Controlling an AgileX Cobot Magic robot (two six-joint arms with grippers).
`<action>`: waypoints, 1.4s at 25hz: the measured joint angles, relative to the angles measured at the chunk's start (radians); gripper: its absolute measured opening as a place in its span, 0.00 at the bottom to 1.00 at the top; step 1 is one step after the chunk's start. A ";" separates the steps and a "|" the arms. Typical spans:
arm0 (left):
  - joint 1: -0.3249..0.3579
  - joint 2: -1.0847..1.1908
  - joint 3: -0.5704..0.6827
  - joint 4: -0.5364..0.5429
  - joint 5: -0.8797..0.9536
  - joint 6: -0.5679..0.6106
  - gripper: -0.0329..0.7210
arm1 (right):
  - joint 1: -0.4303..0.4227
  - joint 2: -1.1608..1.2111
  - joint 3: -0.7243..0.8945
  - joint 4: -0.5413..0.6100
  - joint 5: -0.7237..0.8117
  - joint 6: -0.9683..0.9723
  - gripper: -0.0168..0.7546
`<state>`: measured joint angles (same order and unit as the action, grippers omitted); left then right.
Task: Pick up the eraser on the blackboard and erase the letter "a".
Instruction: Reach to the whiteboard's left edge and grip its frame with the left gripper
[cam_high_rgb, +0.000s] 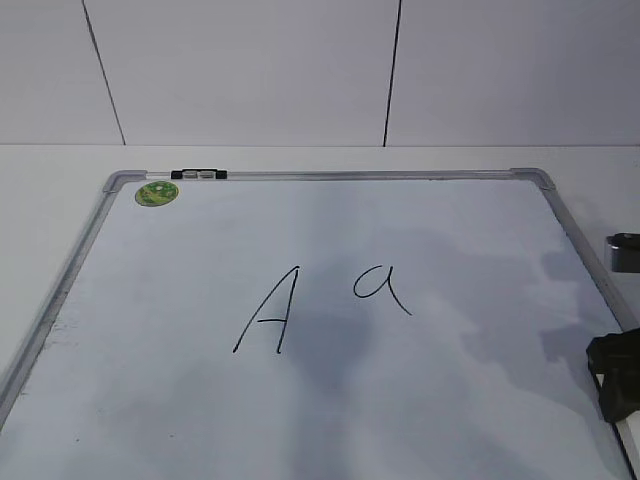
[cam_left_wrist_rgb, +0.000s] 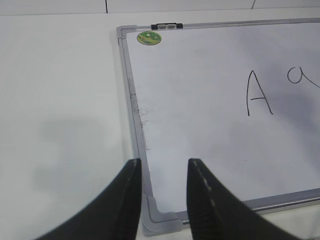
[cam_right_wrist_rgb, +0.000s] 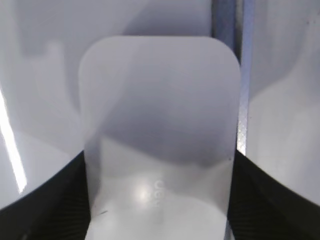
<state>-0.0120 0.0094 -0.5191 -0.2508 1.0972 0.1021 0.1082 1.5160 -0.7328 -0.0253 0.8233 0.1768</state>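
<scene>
— Nearest to the right wrist camera was the flat white rounded-rectangle eraser (cam_right_wrist_rgb: 159, 135) with faint grey lettering on its near part. What did the right gripper (cam_right_wrist_rgb: 159, 200) do with it?

— Its two black fingers (cam_right_wrist_rgb: 45, 205) stood at both sides of the eraser and seemed to press its edges, so the gripper was closed on the eraser. Behind the eraser a strip of the silver-grey frame ran away from the camera.

— Where was this in the exterior view?

— At the near right edge of the large white dry-erase blackboard (cam_high_rgb: 130, 330), only a dark part of the right arm (cam_high_rgb: 615, 372) was visible. The eraser itself I could not see there.

— And the letters?

— The small handwritten letter "a" (cam_high_rgb: 380, 288) was near the middle of the board, just right of the taller capital "A" (cam_high_rgb: 268, 311). Both were whole and well apart from the right arm.

— The left gripper (cam_left_wrist_rgb: 164, 172)?

— It hovered over the near left corner of the board, fingers parted and holding nothing. At the far left corner lay a small round green magnet (cam_high_rgb: 157, 193), beside a black and silver clip (cam_high_rgb: 198, 175) on the frame.
</scene>
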 joint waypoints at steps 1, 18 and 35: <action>0.000 0.000 0.000 0.000 0.000 0.000 0.35 | 0.000 0.000 0.000 -0.002 0.000 0.000 0.76; 0.000 0.000 0.000 0.065 0.000 0.000 0.35 | 0.000 0.003 -0.017 0.007 0.046 0.002 0.74; 0.000 0.000 0.000 0.034 0.000 0.000 0.35 | 0.000 0.004 -0.264 0.017 0.336 0.002 0.74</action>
<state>-0.0120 0.0094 -0.5191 -0.2171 1.0972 0.1021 0.1082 1.5197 -0.9966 -0.0080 1.1595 0.1792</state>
